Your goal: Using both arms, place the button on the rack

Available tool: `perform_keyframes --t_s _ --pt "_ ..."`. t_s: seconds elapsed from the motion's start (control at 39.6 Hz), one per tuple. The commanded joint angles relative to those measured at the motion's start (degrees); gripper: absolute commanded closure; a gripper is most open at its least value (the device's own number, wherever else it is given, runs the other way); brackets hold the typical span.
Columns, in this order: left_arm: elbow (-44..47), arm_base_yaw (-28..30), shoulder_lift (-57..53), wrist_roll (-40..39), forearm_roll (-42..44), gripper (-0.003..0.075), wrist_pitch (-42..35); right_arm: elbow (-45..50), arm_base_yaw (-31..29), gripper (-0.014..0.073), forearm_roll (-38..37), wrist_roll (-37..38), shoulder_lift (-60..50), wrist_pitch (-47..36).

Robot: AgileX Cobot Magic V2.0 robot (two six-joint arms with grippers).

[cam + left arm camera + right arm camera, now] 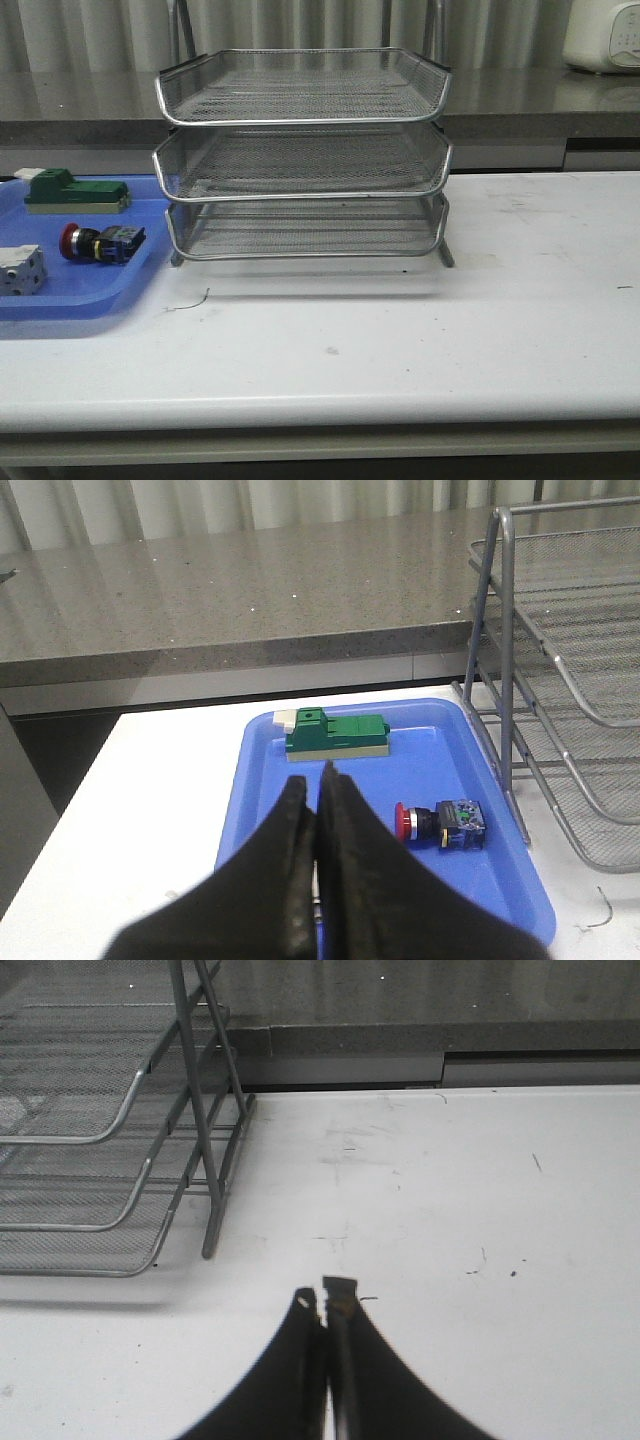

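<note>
The button [98,243], with a red cap and a black, blue and yellow body, lies on its side in the blue tray [70,300]. It also shows in the left wrist view [443,823]. The silver three-tier wire rack [305,150] stands mid-table, also seen in the left wrist view [570,680] and the right wrist view [100,1120]. My left gripper [318,780] is shut and empty above the tray, the button to one side of its tips. My right gripper [326,1295] is shut and empty over bare table beside the rack. Neither arm shows in the front view.
A green-and-white block [75,192] and a white grey-dotted block [20,270] lie in the blue tray. A grey counter ledge [540,100] runs behind the table. A white appliance [605,35] stands at the far right. A thin wire scrap [190,300] lies before the rack.
</note>
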Motion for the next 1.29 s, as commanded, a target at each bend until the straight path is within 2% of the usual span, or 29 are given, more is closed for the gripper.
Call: perform_keyframes --t_s 0.0,0.08,0.13,0.2,0.28,0.66,0.81,1.06,1.26 --pt "-2.2 0.1 0.5 -0.7 0.1 0.0640 -3.9 -2.1 -0.2 0.0441 0.1 0.0 0.7 -4.2" --pt "-2.2 0.1 0.5 -0.7 0.1 0.0475 -3.8 -2.1 -0.2 0.0278 0.2 0.0 0.7 -4.2" --pt "-2.2 0.1 0.5 -0.7 0.1 0.0337 -3.8 -2.1 -0.2 0.0151 0.2 0.0 0.7 -4.0" --pt "-2.2 0.1 0.5 -0.7 0.1 0.0117 -3.8 -2.1 -0.2 0.0016 0.2 0.0 0.7 -3.7" --pt "-2.2 0.1 0.5 -0.7 0.1 0.0017 -3.8 -2.1 -0.2 -0.0055 0.2 0.0 0.7 -3.9" --pt "-2.2 0.1 0.5 -0.7 0.1 0.0134 -3.8 -2.1 -0.2 -0.0059 0.6 0.0 0.7 -5.6" --pt "-2.2 0.1 0.5 -0.7 0.1 0.0169 -3.8 -2.1 -0.2 -0.0059 4.9 0.0 1.9 -5.6" --pt "-2.2 0.1 0.5 -0.7 0.1 0.0188 -3.8 -6.3 0.1 -0.0059 15.0 -0.6 17.7 -3.3" --pt "-2.2 0.1 0.5 -0.7 0.1 0.0188 -3.8 -11.5 4.3 -0.0058 24.9 -6.7 30.1 -5.5"
